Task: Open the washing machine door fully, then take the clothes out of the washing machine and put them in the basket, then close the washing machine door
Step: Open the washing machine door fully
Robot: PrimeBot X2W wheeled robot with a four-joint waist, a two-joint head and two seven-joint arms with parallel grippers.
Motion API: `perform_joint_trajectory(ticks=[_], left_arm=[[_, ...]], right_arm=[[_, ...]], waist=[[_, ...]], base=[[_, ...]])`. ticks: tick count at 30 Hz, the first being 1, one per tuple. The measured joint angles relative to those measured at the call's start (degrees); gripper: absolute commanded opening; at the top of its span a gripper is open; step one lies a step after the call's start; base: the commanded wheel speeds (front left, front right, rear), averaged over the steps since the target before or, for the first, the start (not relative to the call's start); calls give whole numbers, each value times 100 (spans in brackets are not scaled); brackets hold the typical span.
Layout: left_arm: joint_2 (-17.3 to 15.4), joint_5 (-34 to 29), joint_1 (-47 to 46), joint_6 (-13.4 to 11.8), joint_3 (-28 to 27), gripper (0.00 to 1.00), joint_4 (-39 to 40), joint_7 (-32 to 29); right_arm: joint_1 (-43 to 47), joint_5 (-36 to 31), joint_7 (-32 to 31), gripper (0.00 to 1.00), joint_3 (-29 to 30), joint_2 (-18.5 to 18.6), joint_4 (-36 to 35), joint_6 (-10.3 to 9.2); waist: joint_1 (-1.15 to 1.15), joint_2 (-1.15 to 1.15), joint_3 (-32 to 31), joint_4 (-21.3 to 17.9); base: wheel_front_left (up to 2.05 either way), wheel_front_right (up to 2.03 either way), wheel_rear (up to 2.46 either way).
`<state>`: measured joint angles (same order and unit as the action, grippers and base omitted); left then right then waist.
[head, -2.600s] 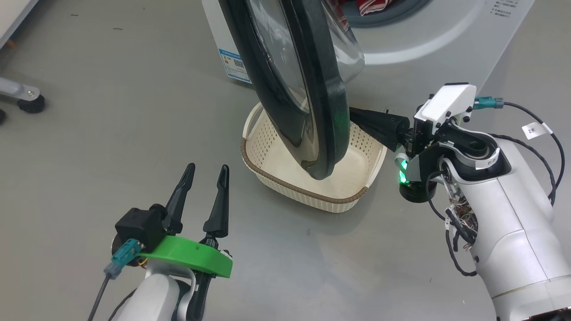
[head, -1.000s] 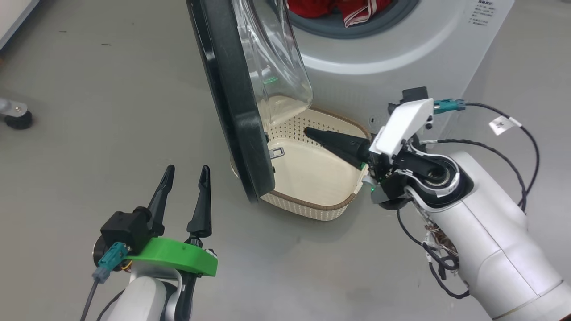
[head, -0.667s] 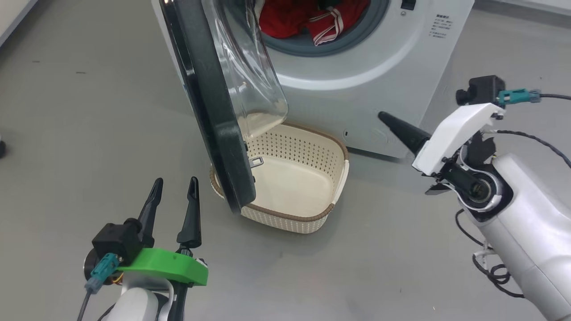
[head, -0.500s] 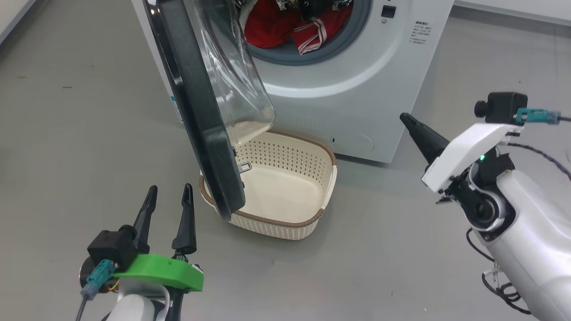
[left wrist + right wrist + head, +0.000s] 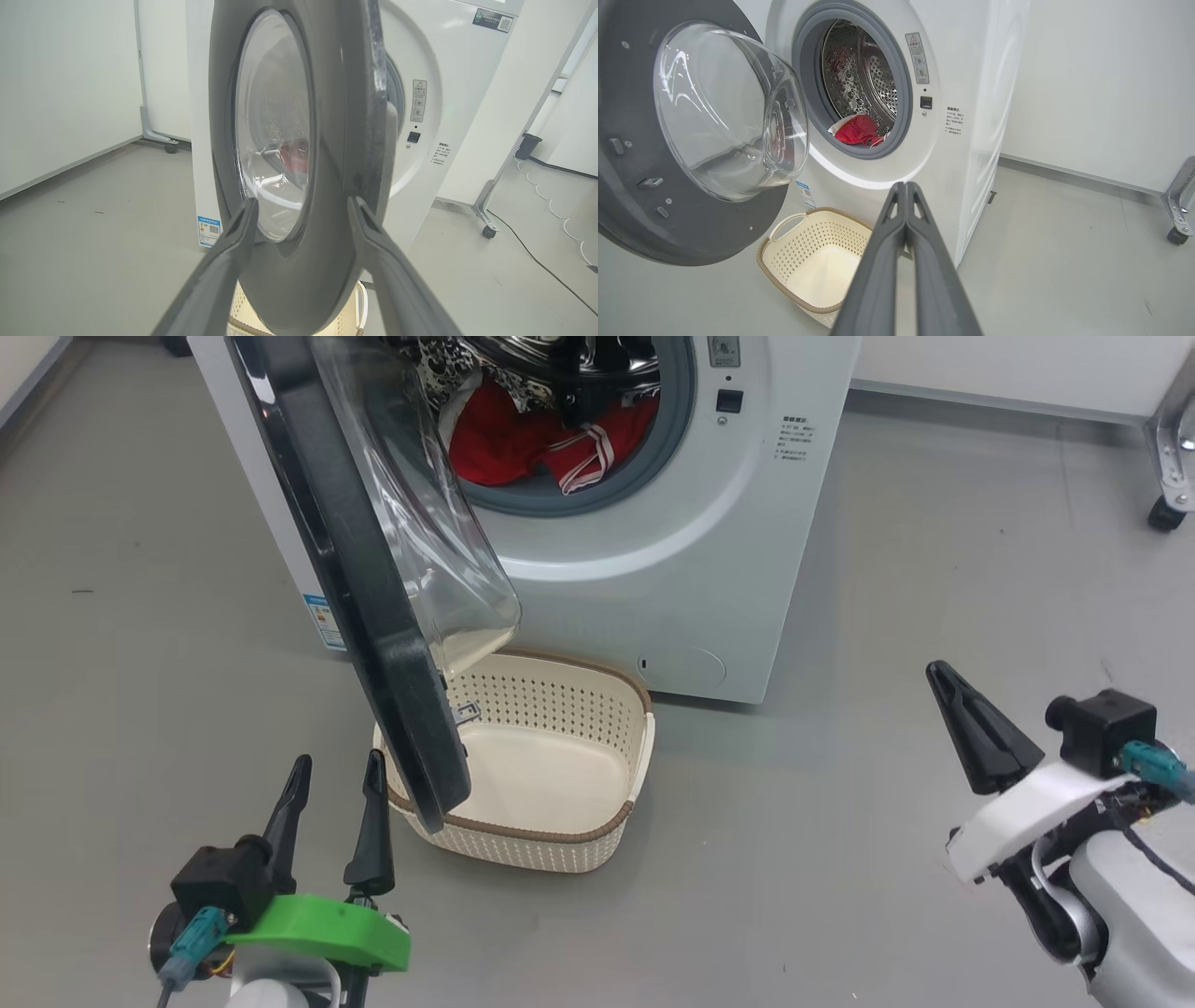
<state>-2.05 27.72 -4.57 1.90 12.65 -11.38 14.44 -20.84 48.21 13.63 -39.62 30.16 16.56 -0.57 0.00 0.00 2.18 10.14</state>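
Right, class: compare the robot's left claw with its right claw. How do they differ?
The left claw is open; the right claw is shut. The left claw sits on a green mount; the right claw on a white mount. Both have long dark fingers and hold nothing.

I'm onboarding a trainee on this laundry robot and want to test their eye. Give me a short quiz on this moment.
1. True or false: the clothes lie in the basket.
2. The right gripper has its fingers: A spread wide; B pressed together, holding nothing; C shut on red fabric.
3. Fill in: the fingers that stand open belong to the ____ gripper.
Key: 1 false, the clothes lie in the drum of the washing machine and the basket is empty. 2 B. 3 left gripper.
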Motion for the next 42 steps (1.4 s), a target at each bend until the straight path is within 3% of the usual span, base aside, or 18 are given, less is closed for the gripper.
perform_joint_trajectory(ticks=[6, 10, 11, 12, 13, 14, 24, 42], left_arm=[[-10, -85, 6, 45, -151, 100, 15, 0], [-9, -113, 7, 49, -191, 100, 20, 0], [-9, -114, 7, 49, -211, 100, 21, 0], [-8, -118, 8, 51, -232, 100, 22, 0], [-8, -120, 10, 51, -255, 100, 26, 0], [-8, -125, 11, 51, -279, 100, 30, 0], [-8, -169, 20, 100, -378, 100, 56, 0], [-8, -210, 21, 151, -365, 100, -24, 0]], right_arm=[[575, -159, 208, 0, 213, -53, 12, -582], [924, -141, 156, 0, 587, -202, -11, -623], [986, -143, 155, 5, 655, -244, -25, -623], [1040, -147, 148, 38, 723, -281, -48, -624], [1095, -171, 137, 78, 828, -330, -102, -624], [1132, -226, 130, 100, 975, -385, -181, -625], [1462, -837, 130, 100, 1833, -743, -717, -665], [2064, -1570, 130, 100, 2283, -1166, -1095, -665]], waist=[[0, 0, -55, -128], [0, 0, -62, -163], [0, 0, -64, -171], [0, 0, -66, -179], [0, 0, -67, -189], [0, 0, -67, -198], [0, 0, 6, -301], [0, 0, 94, -327]], base=[[0, 0, 0], [0, 0, 0], [0, 0, 0], [0, 0, 0], [0, 0, 0], [0, 0, 0], [0, 0, 0], [0, 0, 0]])
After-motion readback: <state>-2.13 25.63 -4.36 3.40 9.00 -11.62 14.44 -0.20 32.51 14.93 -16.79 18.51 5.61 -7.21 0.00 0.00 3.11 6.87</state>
